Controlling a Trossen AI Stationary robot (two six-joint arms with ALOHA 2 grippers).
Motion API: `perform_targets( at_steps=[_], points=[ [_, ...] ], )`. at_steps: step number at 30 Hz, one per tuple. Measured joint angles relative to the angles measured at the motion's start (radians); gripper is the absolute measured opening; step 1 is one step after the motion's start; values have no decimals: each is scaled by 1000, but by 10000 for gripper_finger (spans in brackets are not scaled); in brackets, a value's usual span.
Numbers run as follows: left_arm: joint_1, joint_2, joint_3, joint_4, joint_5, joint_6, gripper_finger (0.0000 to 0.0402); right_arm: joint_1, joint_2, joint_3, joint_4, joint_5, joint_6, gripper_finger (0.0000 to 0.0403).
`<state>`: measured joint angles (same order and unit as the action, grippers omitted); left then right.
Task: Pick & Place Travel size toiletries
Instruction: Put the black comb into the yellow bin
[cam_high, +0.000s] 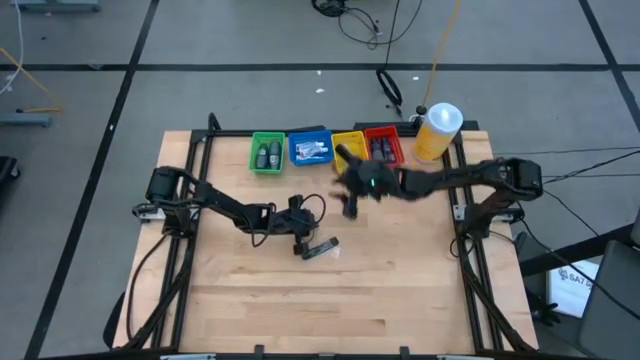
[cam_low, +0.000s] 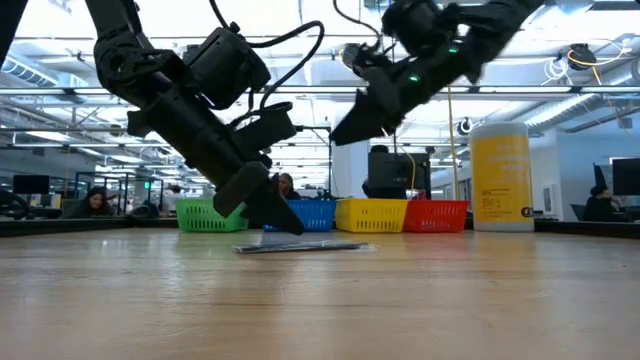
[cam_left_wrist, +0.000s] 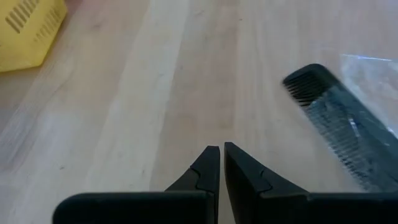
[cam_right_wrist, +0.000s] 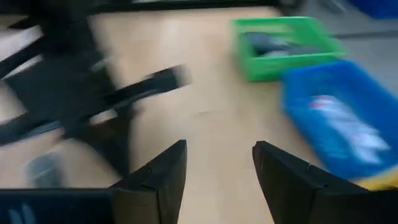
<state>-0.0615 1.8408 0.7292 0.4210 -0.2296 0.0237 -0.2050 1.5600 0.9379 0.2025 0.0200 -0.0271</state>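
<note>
Lying flat on wooden table (cam_high: 400, 290), mid-table: black comb in clear sachet (cam_high: 321, 246), just right of left gripper (cam_high: 300, 243), whose fingertips are pressed together on nothing, low over the wood. Raised above, nearer the far bins: right gripper (cam_high: 350, 207), fingers spread, empty. Along far edge, left to right: green bin (cam_high: 266, 153) with dark bottles, blue bin (cam_high: 310, 148) with white tubes, yellow bin (cam_high: 347, 146), red bin (cam_high: 384, 145), yellow bottle (cam_high: 437, 131).

An open-plan robotics lab: a wooden worktop (cam_high: 400, 290) stands on a grey taped floor (cam_high: 200, 40) with loose cables (cam_high: 360, 20), with ceiling ducts (cam_low: 560, 95), monitors (cam_low: 30, 185) and seated people (cam_low: 95, 203) behind.
</note>
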Motion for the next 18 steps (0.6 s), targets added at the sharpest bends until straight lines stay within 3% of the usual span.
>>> perform_targets(
  at_steps=[9, 15, 18],
  points=[
    [-59, -9, 2, 25, -17, 69, 26, 229, 27, -336, 511, 2, 6, 173],
    [-137, -141, 2, -176, -162, 66, 26, 259, 27, -483, 736, 7, 141, 170],
    [-171, -256, 2, -314, -169, 25, 26, 262, 25, -511, 766, 11, 183, 169]
  ],
)
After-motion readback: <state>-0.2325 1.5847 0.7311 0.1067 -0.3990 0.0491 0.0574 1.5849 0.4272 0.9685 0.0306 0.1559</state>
